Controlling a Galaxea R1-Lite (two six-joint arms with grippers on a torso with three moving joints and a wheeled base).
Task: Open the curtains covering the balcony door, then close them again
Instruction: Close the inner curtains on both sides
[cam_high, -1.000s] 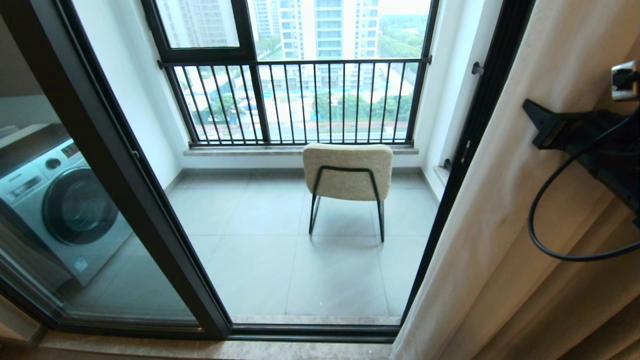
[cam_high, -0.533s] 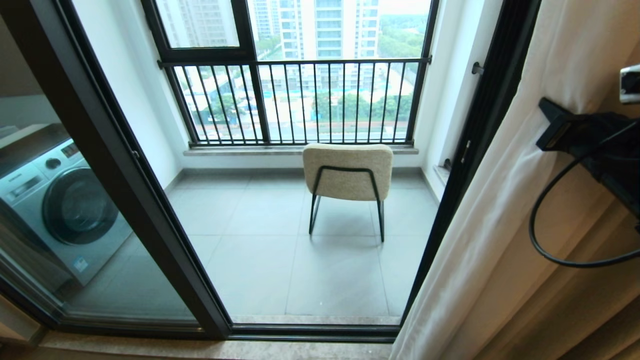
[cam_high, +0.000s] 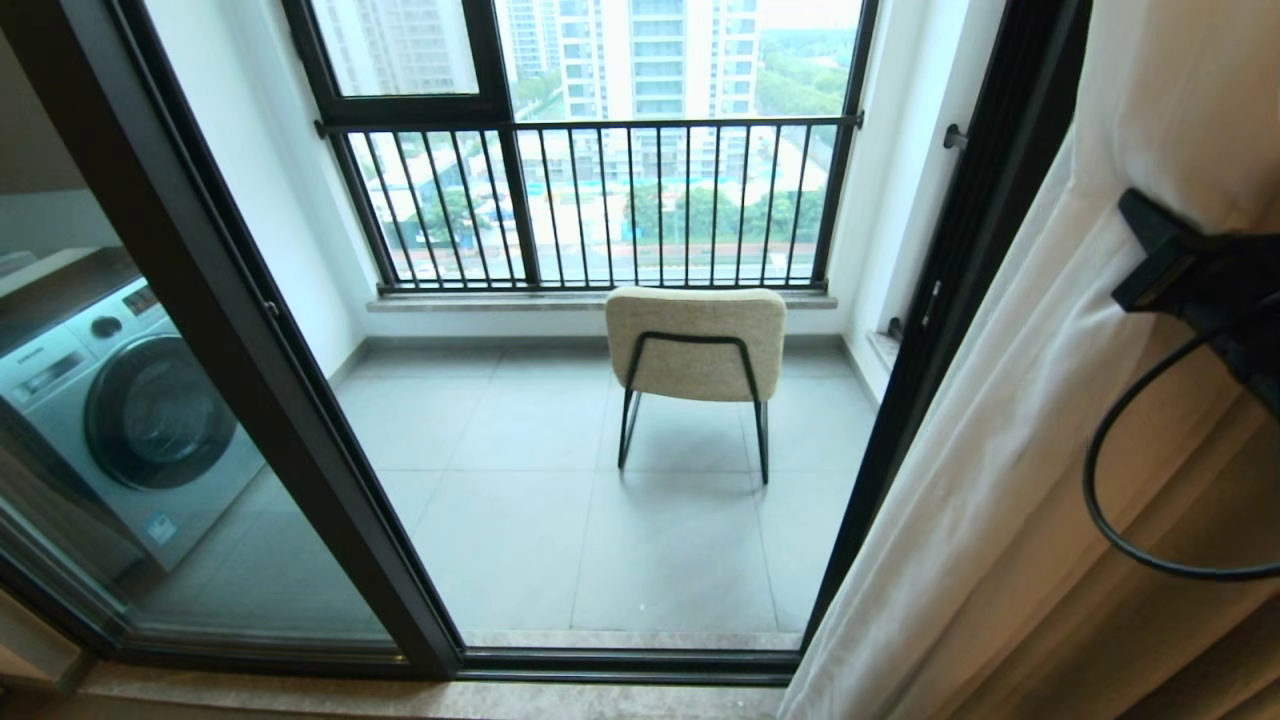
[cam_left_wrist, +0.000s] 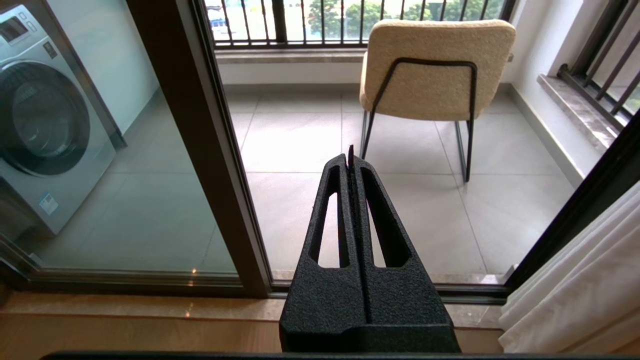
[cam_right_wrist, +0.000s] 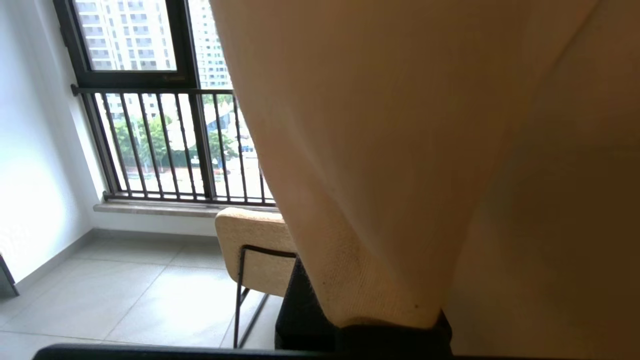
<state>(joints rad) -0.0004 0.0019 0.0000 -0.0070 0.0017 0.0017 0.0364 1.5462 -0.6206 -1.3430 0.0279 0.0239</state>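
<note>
The curtains are hanging bunched at the right side of the balcony door, leaving the doorway uncovered. The right end effector is reaching in from the right of the door frame, clamped tight on a gather of the pale fabric, which is draping over its black fingers in the right wrist view. The left end effector is hanging low in front of the door's threshold, its two fingers pressed together around nothing. Beyond the door a chair is standing on the balcony tiles, and a washing machine is sitting behind the door's left glass panel.
</note>
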